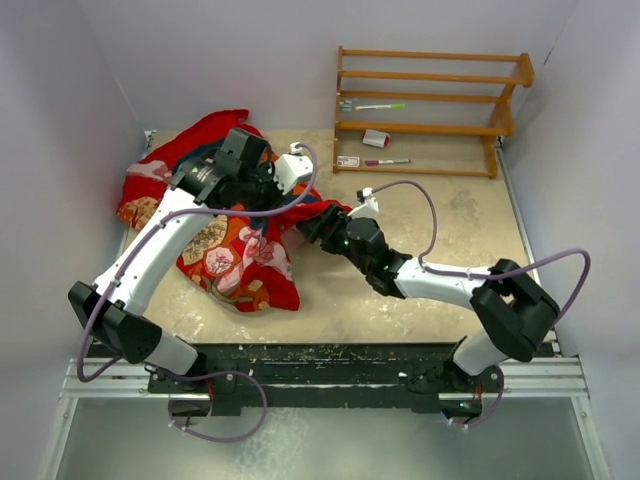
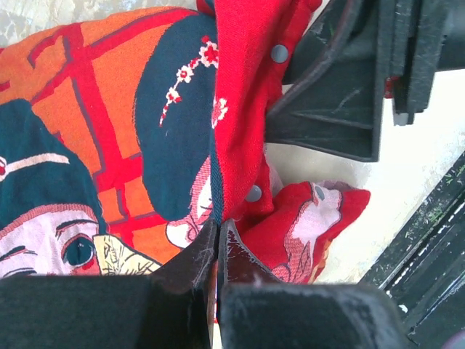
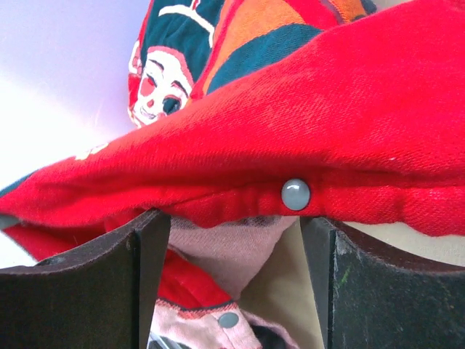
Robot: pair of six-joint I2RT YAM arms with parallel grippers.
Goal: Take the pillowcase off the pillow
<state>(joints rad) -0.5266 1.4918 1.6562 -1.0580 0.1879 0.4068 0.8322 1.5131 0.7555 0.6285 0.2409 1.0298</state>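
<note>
The pillowcase (image 1: 235,255) lies in a crumpled heap on the left half of the worktop (image 1: 460,235). It is red, with flowers and dark-haired faces printed on it. The left arm bends over the heap from the near left corner. In the left wrist view, the left end effector (image 2: 218,233) has its two fingers pressed tight together. They pinch a fold of the red cloth near its edge. Small grey snap buttons (image 2: 280,53) sit along that edge.

The right arm reaches in from the near right corner to the right side of the heap. In the right wrist view, the right end effector (image 3: 234,222) has its fingers spread wide apart. The red hem of the pillowcase stretches across just above them. The pale pink inside of the cloth hangs down between the fingers. I cannot tell if the fingers touch the cloth.

At the back right of the worktop stands a wooden rack (image 1: 430,128). A pen with a green end (image 1: 380,105) lies on a shelf. A pen with a pink end (image 1: 388,162) lies lower down.
</note>
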